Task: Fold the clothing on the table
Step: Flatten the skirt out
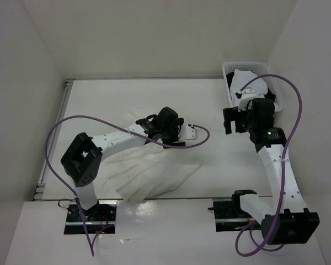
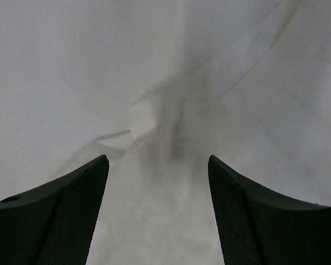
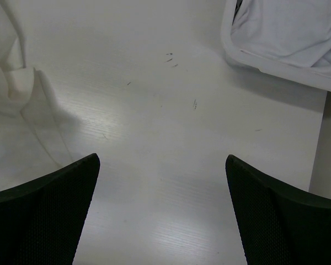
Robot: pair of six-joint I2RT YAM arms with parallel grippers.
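Left wrist view: the left gripper has its two dark fingers apart, with a gap between them. Nothing is pinched in that gap. Just past the tips lies the skirt, white and thin. A small bump of it is bunched up in the middle, with soft creases going out from it. The skirt fills the lower right part of this view, with bare table at the upper left, and I cannot tell if the tips touch it.

Right wrist view: the right gripper has its fingers wide apart too, and they hold nothing. Below them is the bare table, white with a few tiny dark marks. At the far left a fold of the skirt shows. At the top right is the corner of a white basket with a plain white cloth inside.

In the top view, the left arm reaches out over the far edge of the skirt, near the middle of the table. The skirt lies spread like a fan (a bit rumpled) on the near left part of the table, between the left arm's base and its gripper. The right arm stands on the right side, well apart from the skirt, with its gripper near the basket. The basket sits in the far right corner of the table. A purple cable loops from each arm. White walls stand around the table.
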